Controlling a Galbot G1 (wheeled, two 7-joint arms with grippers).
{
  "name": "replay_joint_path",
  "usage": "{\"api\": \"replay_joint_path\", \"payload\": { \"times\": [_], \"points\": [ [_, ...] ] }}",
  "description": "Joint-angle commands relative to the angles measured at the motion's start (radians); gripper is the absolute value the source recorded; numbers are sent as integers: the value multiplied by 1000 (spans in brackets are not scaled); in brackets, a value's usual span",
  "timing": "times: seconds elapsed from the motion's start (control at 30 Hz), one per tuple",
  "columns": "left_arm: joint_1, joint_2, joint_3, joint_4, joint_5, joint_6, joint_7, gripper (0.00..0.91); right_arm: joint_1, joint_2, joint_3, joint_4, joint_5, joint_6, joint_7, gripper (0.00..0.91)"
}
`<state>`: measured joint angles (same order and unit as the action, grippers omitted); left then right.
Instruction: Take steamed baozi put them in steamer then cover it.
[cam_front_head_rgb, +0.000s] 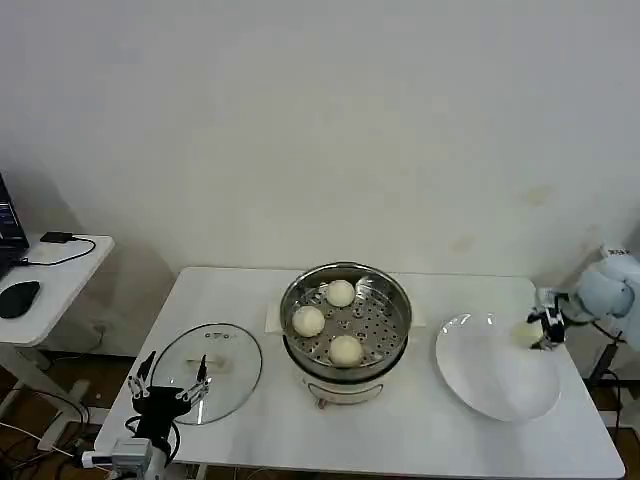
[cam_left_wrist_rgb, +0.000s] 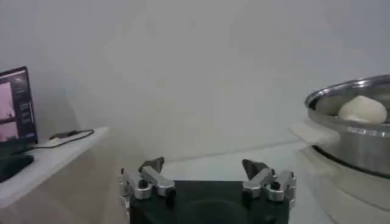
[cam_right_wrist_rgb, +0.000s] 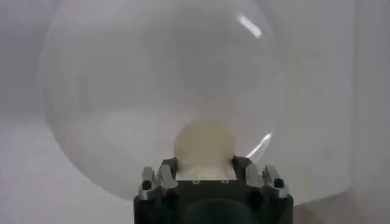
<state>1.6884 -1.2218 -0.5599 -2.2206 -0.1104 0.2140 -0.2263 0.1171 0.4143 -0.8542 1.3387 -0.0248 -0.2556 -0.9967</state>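
The steamer (cam_front_head_rgb: 392, 342) stands mid-table with three steamed baozi (cam_front_head_rgb: 308, 321) (cam_front_head_rgb: 340, 293) (cam_front_head_rgb: 345, 350) on its perforated tray. In the left wrist view its rim (cam_left_wrist_rgb: 347, 97) and one baozi (cam_left_wrist_rgb: 362, 109) show nearby. The cover (cam_front_head_rgb: 235, 350), a clear glass lid, lies flat on the table to the steamer's left. My left gripper (cam_front_head_rgb: 170, 385) (cam_left_wrist_rgb: 204, 165) hovers open at the lid's near edge, holding nothing. My right gripper (cam_front_head_rgb: 545, 328) (cam_right_wrist_rgb: 204, 167) is at the far right rim of the white plate (cam_front_head_rgb: 495, 385) (cam_right_wrist_rgb: 152, 91), shut on a fourth baozi (cam_front_head_rgb: 526, 332) (cam_right_wrist_rgb: 204, 146).
A white side desk (cam_front_head_rgb: 70, 270) with a mouse (cam_front_head_rgb: 18, 298) and a cable stands left of the table. A laptop screen (cam_left_wrist_rgb: 15, 109) shows at its edge. A cream handle sticks out from the steamer's left side. A wall runs behind the table.
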Motion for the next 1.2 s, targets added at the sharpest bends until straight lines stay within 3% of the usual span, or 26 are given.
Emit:
{"api": "replay_joint_path", "payload": {
  "times": [0.03,0.27,0.6,0.83,1.03,1.2],
  "points": [
    [0,2,0,-5,1,1,0,907,422,-7,-270,234,189,-80,29,625],
    [0,-1,0,-17,4,4,-1,907,617,118,-488,319,363,-219,122,625],
    [-3,-17,5,-14,19,-1,-1,907,698,390,-576,310,658,-384,285,625],
    [-17,-31,11,1,24,-4,-1,907,660,513,-618,280,854,-472,405,625],
    [-21,-31,12,12,23,-6,0,907,590,527,-631,284,850,-475,445,635],
    [-23,-27,10,18,21,-8,0,907,560,505,-628,279,814,-475,444,635]
  ]
}}
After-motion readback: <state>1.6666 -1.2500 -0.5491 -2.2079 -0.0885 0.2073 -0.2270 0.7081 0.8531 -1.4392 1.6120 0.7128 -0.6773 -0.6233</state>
